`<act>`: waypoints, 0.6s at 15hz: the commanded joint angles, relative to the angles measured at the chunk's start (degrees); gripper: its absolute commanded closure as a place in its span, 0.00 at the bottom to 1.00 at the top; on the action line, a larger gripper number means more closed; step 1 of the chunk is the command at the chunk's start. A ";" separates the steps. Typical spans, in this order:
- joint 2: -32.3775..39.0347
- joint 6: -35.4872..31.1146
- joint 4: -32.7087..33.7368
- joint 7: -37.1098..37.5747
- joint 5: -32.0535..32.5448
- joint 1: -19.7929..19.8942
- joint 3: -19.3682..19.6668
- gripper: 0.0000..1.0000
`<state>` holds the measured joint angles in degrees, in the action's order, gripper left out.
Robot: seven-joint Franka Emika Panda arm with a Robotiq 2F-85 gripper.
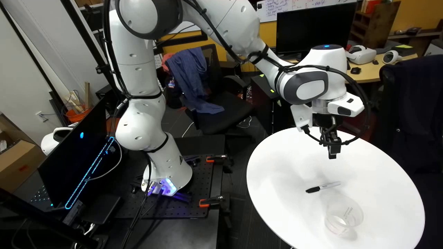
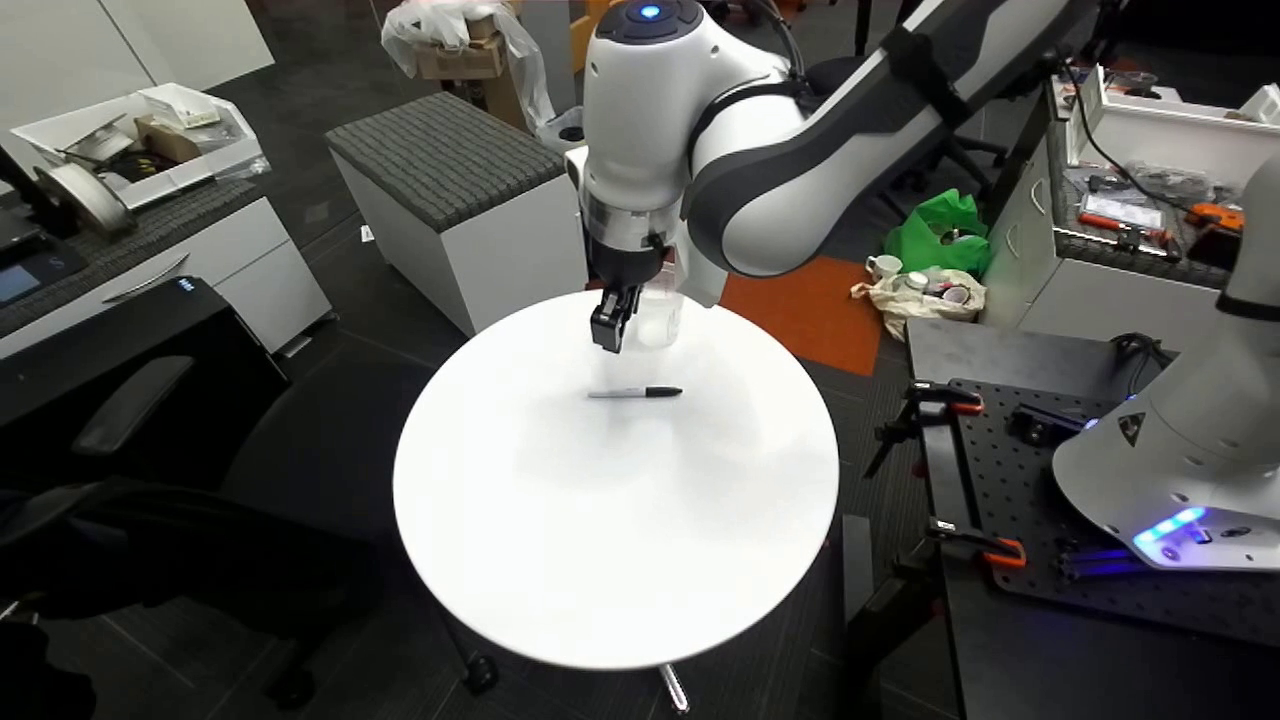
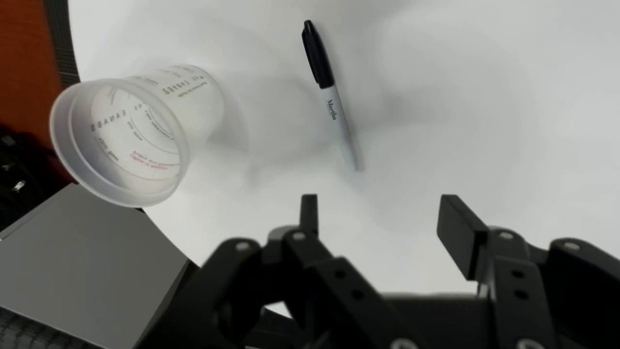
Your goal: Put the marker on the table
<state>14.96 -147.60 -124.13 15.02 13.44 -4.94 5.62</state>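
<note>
The marker, with a black cap and a light grey barrel, lies flat on the white round table. The marker shows in both exterior views and in the upper middle of the wrist view. The table also shows in an exterior view and in the wrist view. My gripper is open, with nothing between its fingers. It hangs above the table, apart from the marker, as both exterior views show. Nothing hides the marker.
A clear cup stands upright on the table near the marker, close to the edge in the wrist view. It is partly behind the gripper in an exterior view. A grey-topped cabinet and a dark chair stand beside the table.
</note>
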 commanded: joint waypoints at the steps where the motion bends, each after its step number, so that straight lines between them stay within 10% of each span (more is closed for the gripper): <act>1: 0.39 3.11 2.03 0.21 1.16 0.15 0.00 0.02; 9: 0.01 0.90 0.53 -0.02 0.89 0.46 -0.31 0.00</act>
<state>15.00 -146.87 -123.68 15.04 14.26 -4.92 5.72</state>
